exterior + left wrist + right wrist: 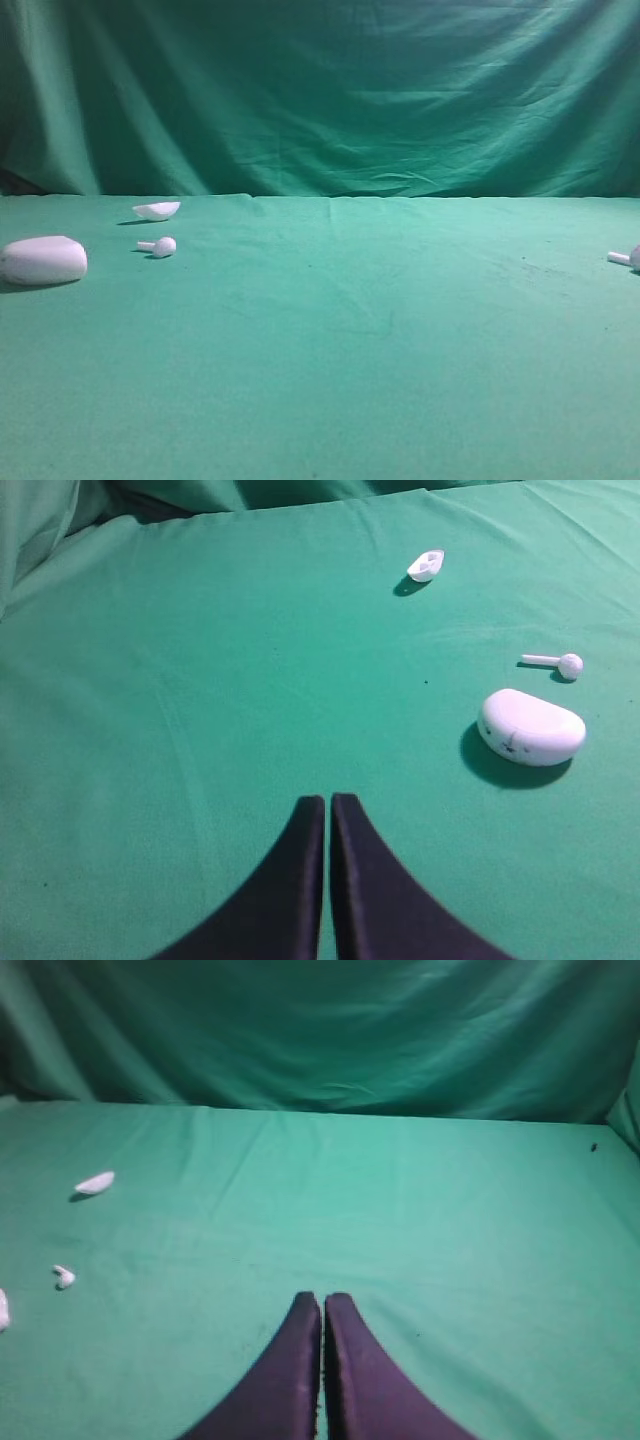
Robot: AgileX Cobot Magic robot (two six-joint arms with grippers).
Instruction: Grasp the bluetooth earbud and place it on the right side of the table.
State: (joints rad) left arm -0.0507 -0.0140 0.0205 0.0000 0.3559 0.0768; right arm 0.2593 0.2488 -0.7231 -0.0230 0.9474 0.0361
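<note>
Two tiny white earbuds lie on the green table (350, 350). One earbud (158, 246) is at the left, beside the white pebble-shaped case (45, 260); it also shows in the left wrist view (560, 664) and in the right wrist view (64, 1277). The other earbud (624, 258) lies at the far right edge, partly cut off. I see no dark mark on either, so I cannot tell which is the bluetooth earbud. My left gripper (327, 800) and right gripper (323, 1298) are shut and empty, over bare cloth. Neither shows in the exterior view.
A small white shell-shaped piece (157, 210) lies behind the left earbud, near the back edge; it also shows in the left wrist view (426, 565) and the right wrist view (95, 1182). The case (531, 726) sits right of my left gripper. A green backdrop (320, 90) hangs behind.
</note>
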